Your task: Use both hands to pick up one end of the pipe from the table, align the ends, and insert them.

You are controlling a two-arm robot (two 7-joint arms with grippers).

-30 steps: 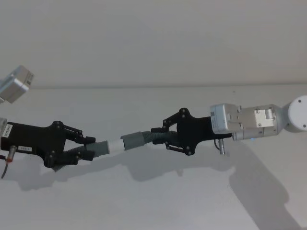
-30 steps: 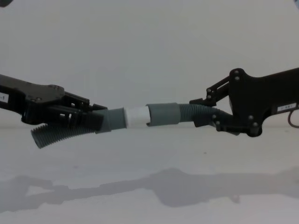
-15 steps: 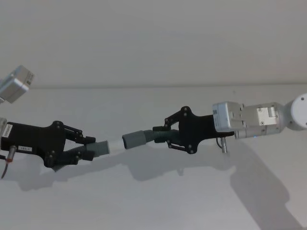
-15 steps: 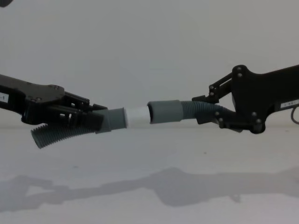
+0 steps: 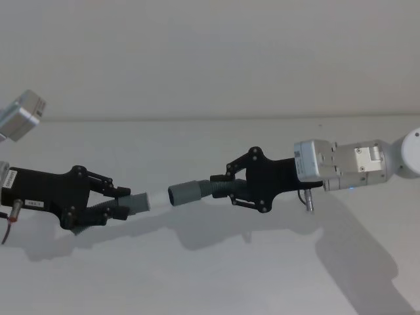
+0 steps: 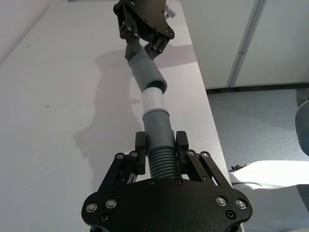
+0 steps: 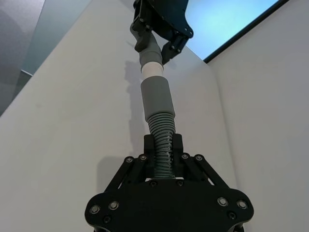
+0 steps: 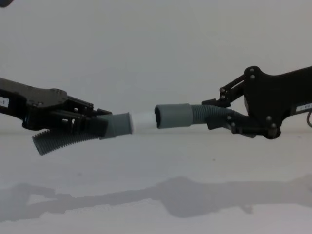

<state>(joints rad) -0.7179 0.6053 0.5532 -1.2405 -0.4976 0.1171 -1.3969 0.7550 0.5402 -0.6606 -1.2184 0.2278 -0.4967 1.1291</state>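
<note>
Two arms hold the work above the white bench (image 5: 197, 275), both pieces lifted clear of it. In the head view the right tool (image 5: 231, 191), at about three o'clock, is clamped on the ribbed body of the piece with the wide hollow cuff (image 5: 186, 193); the left tool (image 5: 118, 202), near nine o'clock, is closed on the other ribbed piece (image 8: 51, 142), just behind its grey cuff (image 8: 119, 125). Over the last second the right tool has drawn back toward three o'clock, so more of the white tip (image 8: 144, 121) shows and the hollow mouth now sits barely over its end. That suggests the insertion is undone or being retried; the two ends look roughly in line but need pushing together again.
</note>
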